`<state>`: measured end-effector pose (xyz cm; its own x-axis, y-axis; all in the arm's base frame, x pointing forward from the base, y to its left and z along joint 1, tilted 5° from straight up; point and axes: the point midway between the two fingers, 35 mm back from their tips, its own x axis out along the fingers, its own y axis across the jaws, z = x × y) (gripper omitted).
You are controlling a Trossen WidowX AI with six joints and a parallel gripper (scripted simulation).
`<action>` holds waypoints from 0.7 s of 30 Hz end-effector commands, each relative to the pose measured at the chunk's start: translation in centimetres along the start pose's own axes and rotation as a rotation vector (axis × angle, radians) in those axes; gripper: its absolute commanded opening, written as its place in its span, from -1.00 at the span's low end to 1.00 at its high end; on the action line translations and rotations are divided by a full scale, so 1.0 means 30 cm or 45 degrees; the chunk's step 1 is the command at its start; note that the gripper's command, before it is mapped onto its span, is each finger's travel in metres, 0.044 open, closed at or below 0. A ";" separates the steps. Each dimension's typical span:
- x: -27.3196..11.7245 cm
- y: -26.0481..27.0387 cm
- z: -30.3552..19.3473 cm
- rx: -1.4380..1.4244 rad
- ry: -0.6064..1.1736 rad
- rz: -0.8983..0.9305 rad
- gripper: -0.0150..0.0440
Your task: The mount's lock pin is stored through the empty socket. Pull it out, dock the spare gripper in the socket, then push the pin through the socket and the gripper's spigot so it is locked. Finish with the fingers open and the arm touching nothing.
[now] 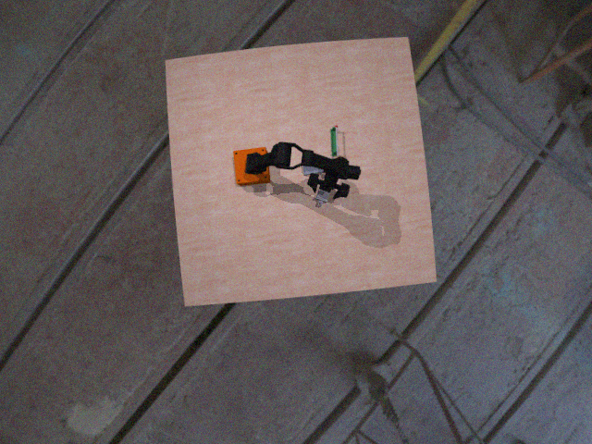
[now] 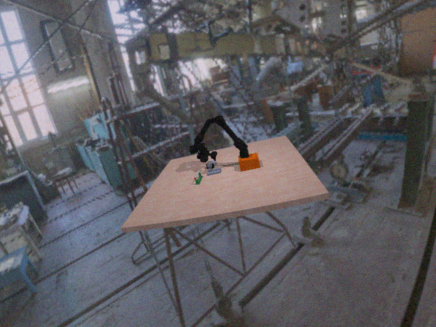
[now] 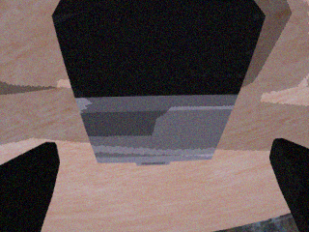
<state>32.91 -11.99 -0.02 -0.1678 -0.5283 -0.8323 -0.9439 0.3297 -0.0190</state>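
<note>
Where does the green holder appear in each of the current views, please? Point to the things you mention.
Top: the green holder [image 1: 333, 141] [image 2: 199, 178] is right of the picture's middle, above the arm's far end.
Exterior: just left of the picture's middle, slightly below mid-height.
Wrist: not in it.
Shared landmark: the wooden table top [image 1: 215, 104] [image 2: 229, 197] [image 3: 145, 193].

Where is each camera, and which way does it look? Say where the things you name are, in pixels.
Top: high above, looking down at the table [image 1: 287, 263] [image 2: 225, 200]; shows the black arm [image 1: 329, 165] [image 2: 230, 132].
Exterior: off to one side, looking across the table; shows the arm.
Wrist: on the arm, looking past its two fingertips at the spare gripper [image 3: 168, 153].
Top and exterior share the green holder [image 1: 333, 141] [image 2: 198, 178].
</note>
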 end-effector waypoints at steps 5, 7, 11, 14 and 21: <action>0.050 0.013 0.024 -0.016 0.009 0.017 1.00; 0.059 0.013 0.029 -0.016 0.009 0.017 1.00; 0.078 0.013 0.040 -0.016 0.009 0.017 1.00; 0.093 0.014 0.048 -0.016 0.009 0.017 1.00; 0.126 0.016 0.066 -0.016 0.009 0.017 1.00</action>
<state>32.91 -12.25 -3.47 -0.1680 -0.5285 -0.8322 -0.9439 0.3297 -0.0189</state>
